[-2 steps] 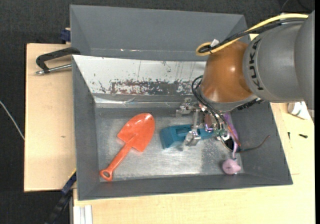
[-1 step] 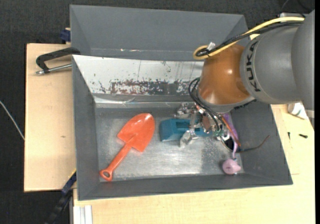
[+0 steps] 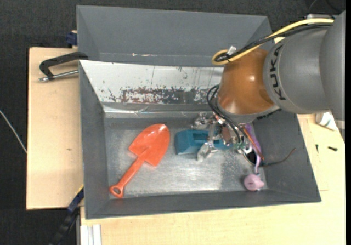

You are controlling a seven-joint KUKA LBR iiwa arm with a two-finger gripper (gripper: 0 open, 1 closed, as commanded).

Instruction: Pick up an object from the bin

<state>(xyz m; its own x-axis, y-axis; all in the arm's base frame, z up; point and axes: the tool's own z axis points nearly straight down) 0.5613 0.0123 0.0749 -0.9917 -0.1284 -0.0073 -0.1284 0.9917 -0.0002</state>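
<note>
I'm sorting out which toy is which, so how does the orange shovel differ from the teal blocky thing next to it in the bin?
The orange shovel is long and flat, its thin handle pointing to the view's lower left; the teal block is short and chunky. The shovel lies apart from the hand; the block is right at it. Both lie on the bin floor.

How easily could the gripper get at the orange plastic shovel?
Probably yes: the orange plastic shovel lies flat, uncovered; the gripper is at the teal plastic block right beside it.
</note>
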